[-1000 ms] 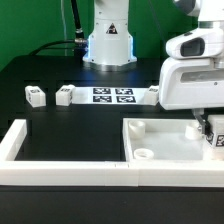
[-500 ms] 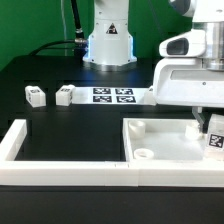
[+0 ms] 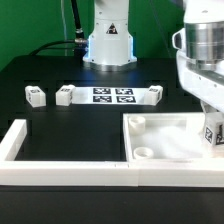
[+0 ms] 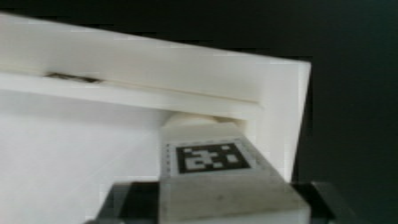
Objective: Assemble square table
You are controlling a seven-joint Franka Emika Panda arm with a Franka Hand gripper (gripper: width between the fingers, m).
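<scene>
Over the black counter (image 3: 70,125), leans in from the exterior view's right with a white arm (image 3: 200,60). Along the counter's near edge, long white border wall (image 3: 60,172), turning back at the exterior view's left. Tucked into that wall's right stretch, the square table slab (image 3: 175,148): raised rim, a round hole (image 3: 143,154) by its near left corner. Farther back, the flat marker board (image 3: 112,95) with four tags. Clamps the pincer (image 4: 214,205) on a held leg block (image 3: 212,133), dark fingers (image 4: 128,200) pressed to its two sides. Turns that block, standing in the slab's near right corner in the exterior view, close by a rim corner in the wrist view. Flanking the marker board, three more blocks: leftmost leg block (image 3: 35,95) and second leg block (image 3: 65,95) on the exterior view's left; third leg block (image 3: 153,95) just beside the board's right end.
</scene>
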